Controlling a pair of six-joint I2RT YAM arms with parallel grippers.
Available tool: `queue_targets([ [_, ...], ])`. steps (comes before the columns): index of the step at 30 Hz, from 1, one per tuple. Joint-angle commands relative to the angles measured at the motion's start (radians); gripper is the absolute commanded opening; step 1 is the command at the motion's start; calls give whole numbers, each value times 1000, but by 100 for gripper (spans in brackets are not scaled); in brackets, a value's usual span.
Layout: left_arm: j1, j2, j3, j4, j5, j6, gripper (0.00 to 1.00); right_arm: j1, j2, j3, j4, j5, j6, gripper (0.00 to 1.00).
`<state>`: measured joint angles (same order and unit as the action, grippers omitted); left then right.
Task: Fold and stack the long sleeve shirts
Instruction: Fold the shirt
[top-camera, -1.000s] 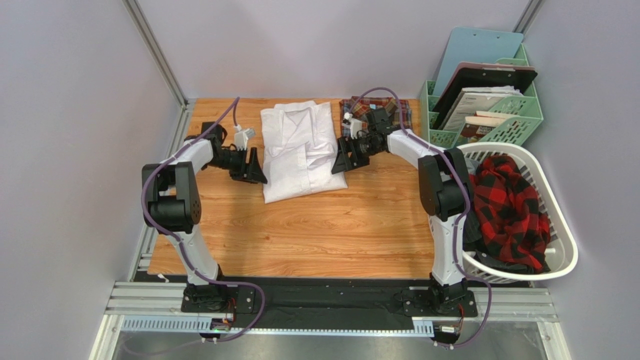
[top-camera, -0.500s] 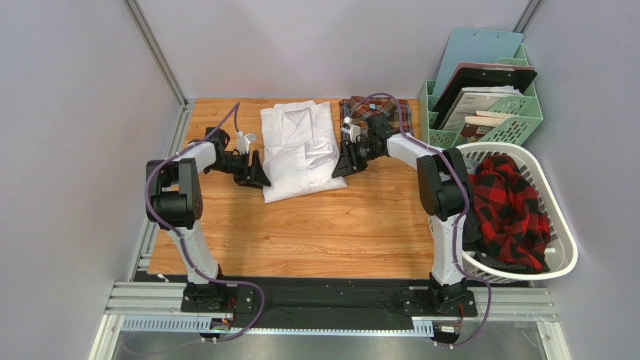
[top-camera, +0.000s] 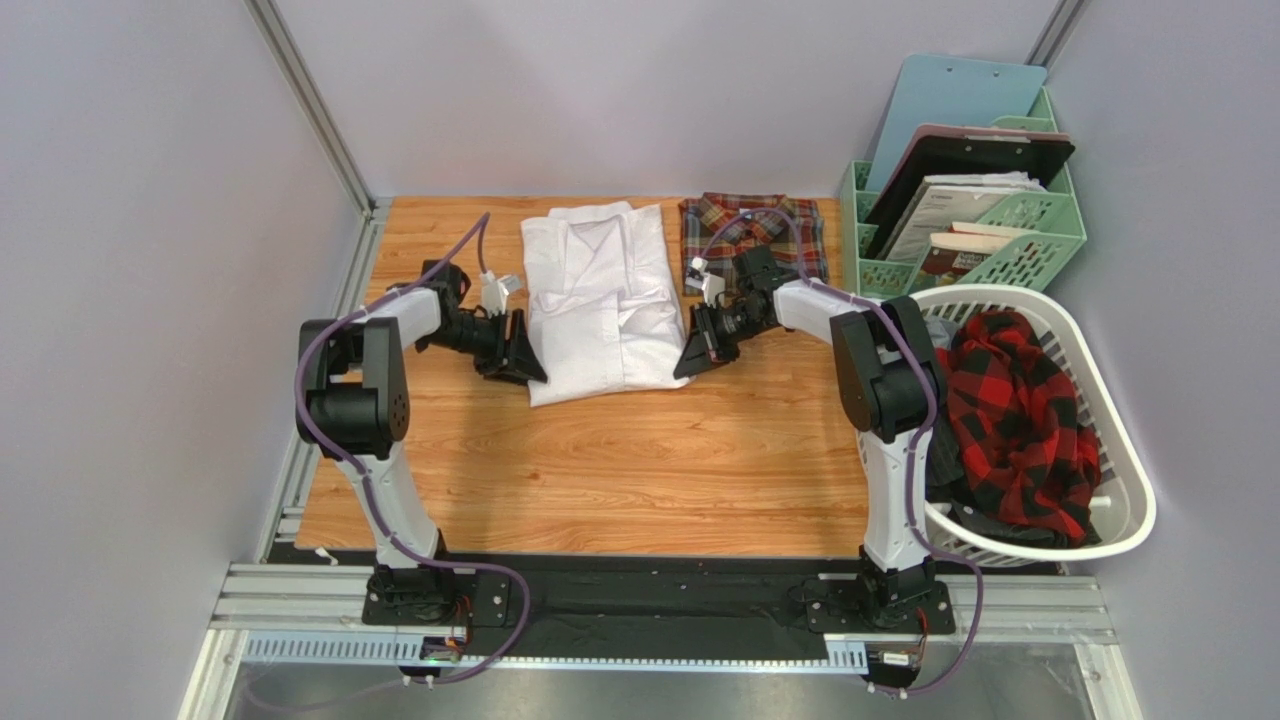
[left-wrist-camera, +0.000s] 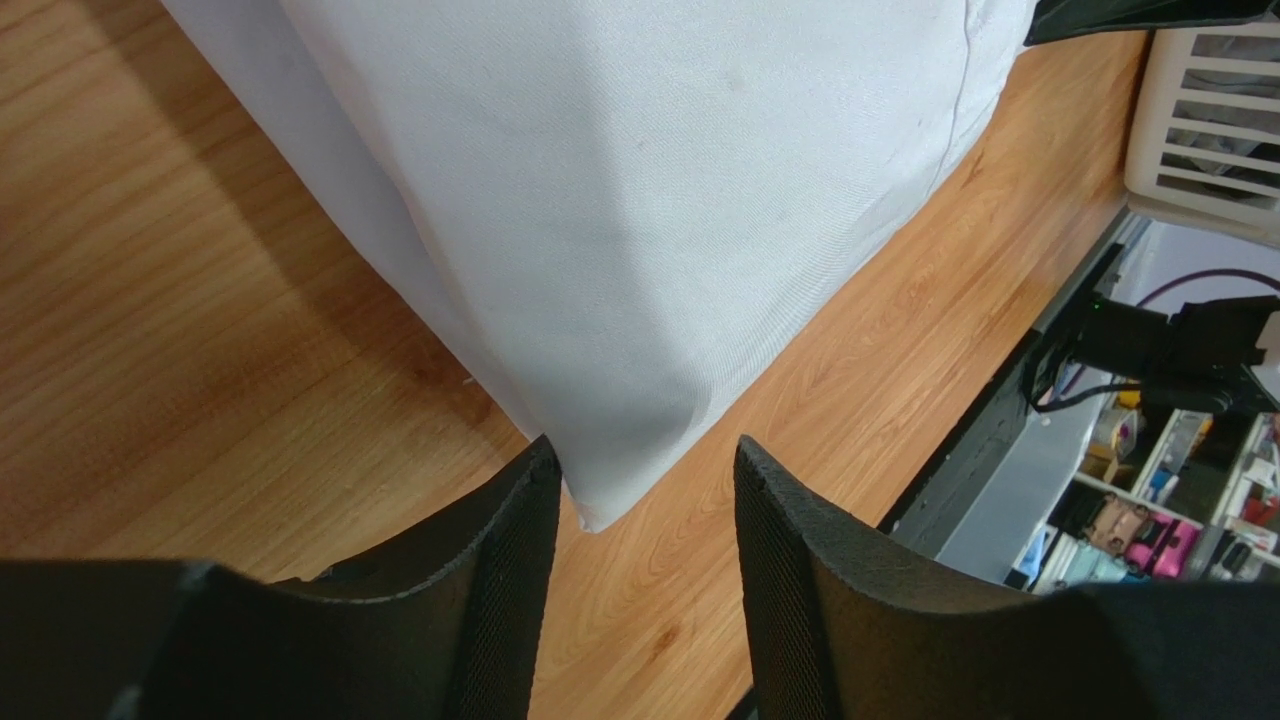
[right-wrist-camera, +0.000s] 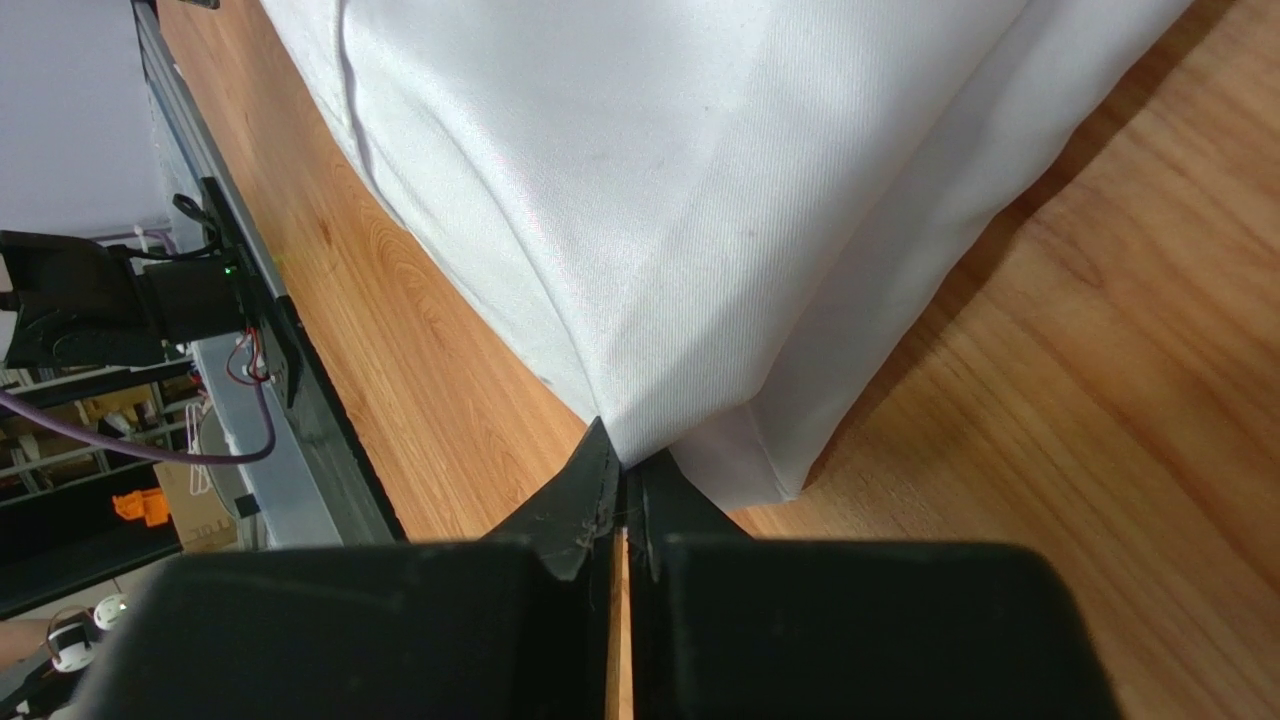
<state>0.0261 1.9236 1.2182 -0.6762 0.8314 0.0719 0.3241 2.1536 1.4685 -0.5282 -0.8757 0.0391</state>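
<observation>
Wood-grain surface (top-camera: 631, 465), orange-brown planks with the grain running left to right. Two things lie flat on it, both in the far half. White shirt (top-camera: 601, 300), folded to a long rectangle, collar toward the far edge, sits a bit left of centre and slightly skewed, its near left corner reaching closer than the near right one. Wrist views show its near corners resting in layers on the wood, with a soft shadow beside them. Plaid shirt (top-camera: 789, 225), folded smaller, lies just beside the white shirt on its right, up against the far edge.
</observation>
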Motion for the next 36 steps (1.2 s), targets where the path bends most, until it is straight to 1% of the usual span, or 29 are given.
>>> queue_targets([
  [1,-23,-28,6,-3,-43,-44,43,0,-9,-4,-26,21,13,0],
  [2,-50,-31,7,-9,-66,-50,35,0,-12,-8,-29,23,10,0],
  [3,-51,-32,7,-25,-74,-50,27,1,-18,-16,-36,20,7,0],
  [4,-51,-37,7,-35,-81,-52,14,3,-20,-17,-62,17,2,0],
  [5,-54,-41,9,-51,-128,-58,6,6,-18,-17,-85,9,-7,0],
  [6,-54,-46,4,-77,-152,-54,1,9,-21,-19,-104,6,-19,0],
  [7,-54,-55,3,-91,-169,-43,0,12,-24,-33,-133,3,-25,0],
  [10,-54,-54,0,-160,-186,8,0,24,-58,-89,-148,-8,-36,0],
  [14,-54,-77,-26,-166,-195,31,0,32,-107,-149,-131,-8,-24,0],
  [15,-54,-80,-29,-161,-192,32,0,30,-115,-151,-128,-5,-24,1],
  [16,-54,-83,-31,-158,-187,37,0,30,-123,-151,-125,0,-24,7],
  [17,-54,-87,-31,-158,-167,43,2,29,-138,-143,-125,0,-24,23],
  [18,-54,-90,-26,-161,-154,51,5,23,-144,-133,-137,-2,-33,34],
  [19,-54,-106,-22,-167,-143,60,14,18,-150,-120,-191,-2,-77,40],
  [20,-51,-119,-17,-175,-127,95,18,13,-170,-109,-220,-3,-94,48],
  [21,-49,-135,-13,-187,-126,114,25,0,-185,-88,-249,-2,-116,49],
  [22,-48,-176,-9,-191,-127,133,28,-6,-204,-79,-301,0,-134,50],
  [24,-43,-216,9,-187,-132,187,35,-25,-256,-48,-320,17,-165,50],
  [25,-43,-241,18,-183,-143,203,36,-25,-268,-31,-311,30,-169,49],
  [27,-43,-250,50,-161,-129,203,40,-23,-281,7,-271,58,-153,44],
  [28,-43,-252,61,-146,-89,184,42,-20,-276,18,-203,63,-124,41],
  [29,-45,-249,75,-116,-68,171,46,-14,-264,29,-172,63,-99,33],
  [30,-45,-242,82,-99,-52,155,48,-2,-230,47,-146,63,-55,31],
  [31,-46,-232,90,-83,-32,123,48,9,-204,80,-113,61,-45,29],
  [32,-45,-226,101,-54,-25,111,49,16,-184,98,-99,58,-32,25],
  [34,-45,-209,109,-36,-26,89,49,53,-126,134,-63,69,1,21],
  [36,-45,-195,124,-34,-31,91,49,84,-83,165,-47,70,25,20],
])
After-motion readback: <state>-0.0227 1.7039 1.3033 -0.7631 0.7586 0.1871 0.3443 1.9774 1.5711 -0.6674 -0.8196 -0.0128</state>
